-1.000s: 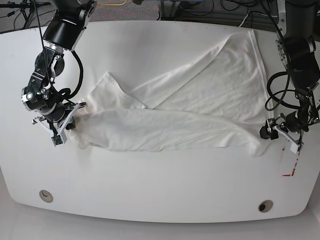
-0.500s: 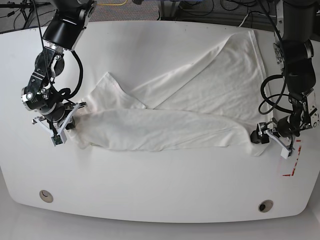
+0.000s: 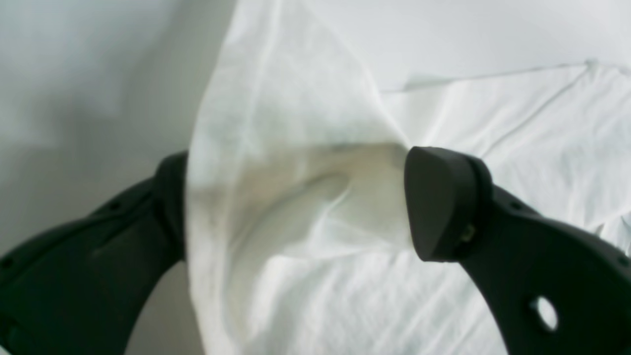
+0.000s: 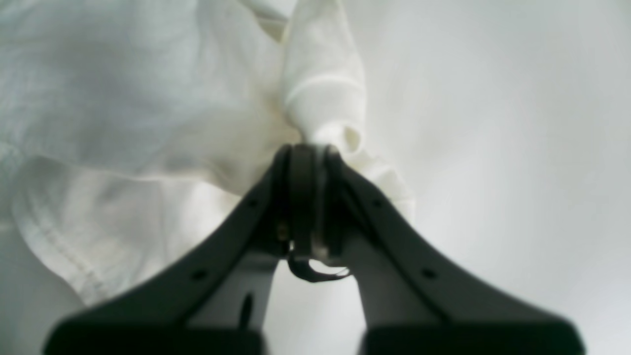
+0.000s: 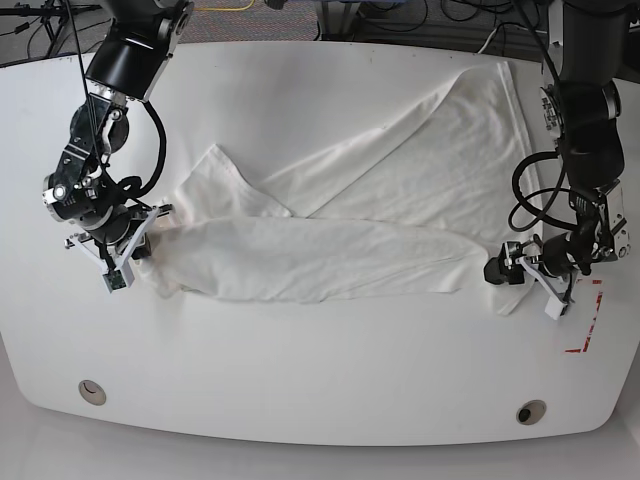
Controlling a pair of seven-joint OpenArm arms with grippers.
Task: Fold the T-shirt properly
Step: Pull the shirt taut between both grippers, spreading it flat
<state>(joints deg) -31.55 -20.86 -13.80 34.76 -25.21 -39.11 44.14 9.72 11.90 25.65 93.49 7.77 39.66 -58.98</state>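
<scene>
A white T-shirt (image 5: 380, 220) lies half-folded across the middle of the worktop (image 5: 320, 400), its near layer doubled over lengthwise. The right tool (image 4: 308, 153) is clamped on a bunched corner near the worktop's left edge; the left tool (image 3: 296, 197) stands spread wide around the opposite corner, gripping nothing. Smoothing and further folds likely remain.

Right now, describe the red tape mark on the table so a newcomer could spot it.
Start at the white table and go to the end of the T-shirt by the left gripper. Just beyond lies the red tape mark, the only coloured thing there.
</scene>
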